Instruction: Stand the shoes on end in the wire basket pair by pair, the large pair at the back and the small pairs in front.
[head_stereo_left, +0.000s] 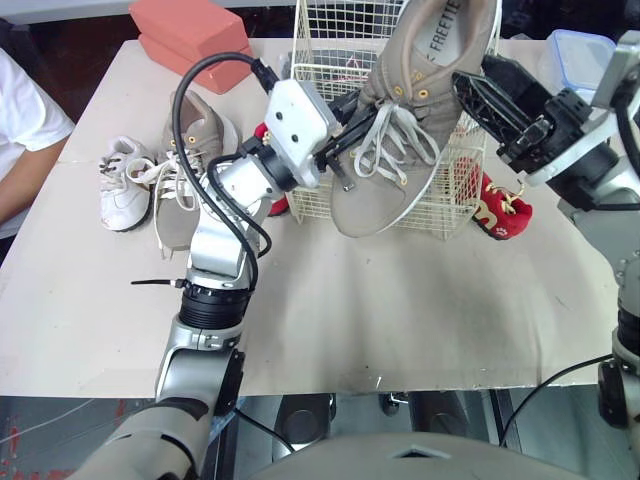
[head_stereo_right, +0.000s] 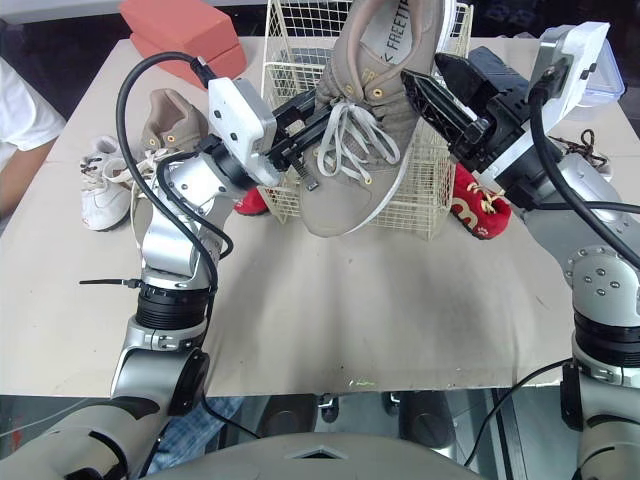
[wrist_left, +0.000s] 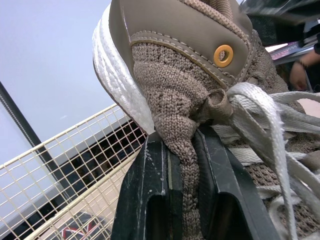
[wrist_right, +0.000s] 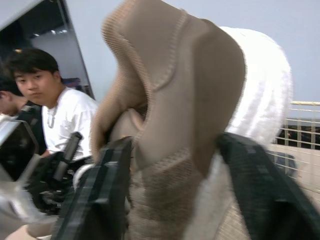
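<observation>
Left claw (wrist_left: 182, 137) pinches the soft knit upper of the large taupe lace-up shoe (head_stereo_left: 400, 150). Right claw (wrist_right: 175, 150) closes around its heel collar, the left holding it aloft at the white wire basket (head_stereo_left: 310, 80). It looks light and floppy; the sole rim should grip firmer.

Our left arm (head_stereo_left: 215, 250) climbs from 7 o'clock in the head view, bends at the elbow and turns its white wrist (head_stereo_left: 297, 130) toward 2 o'clock. The left gripper (head_stereo_left: 350, 145) has both black fingers (wrist_left: 145, 195) pinched on a fold of the tan shoe (head_stereo_left: 400, 170), beside the laces. Our right arm (head_stereo_right: 595, 270) rises from 4 o'clock, with the forearm aimed at 10 o'clock. The right gripper (head_stereo_left: 470, 92) is closing on the shoe's heel, one finger (wrist_right: 97, 200) on each side.
</observation>
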